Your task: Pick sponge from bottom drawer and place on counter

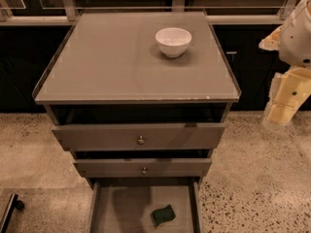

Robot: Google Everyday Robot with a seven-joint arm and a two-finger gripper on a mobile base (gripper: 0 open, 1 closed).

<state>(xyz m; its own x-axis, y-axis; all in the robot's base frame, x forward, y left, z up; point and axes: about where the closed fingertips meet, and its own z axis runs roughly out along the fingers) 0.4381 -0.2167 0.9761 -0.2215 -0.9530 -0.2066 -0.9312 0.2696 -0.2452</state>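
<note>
The sponge, a small dark green pad, lies flat on the floor of the bottom drawer, right of its middle. That drawer is pulled out towards the camera at the bottom of the view. The counter is the grey-brown top of the cabinet. My gripper, pale yellow, hangs in the air at the right edge of the view, beside the counter's right front corner, far above and to the right of the sponge. It holds nothing.
A white bowl stands on the counter, back right of centre. Two wider drawers with round knobs sit slightly pulled out above the bottom drawer. Speckled stone floor surrounds the cabinet. A dark wheeled object is at the lower left.
</note>
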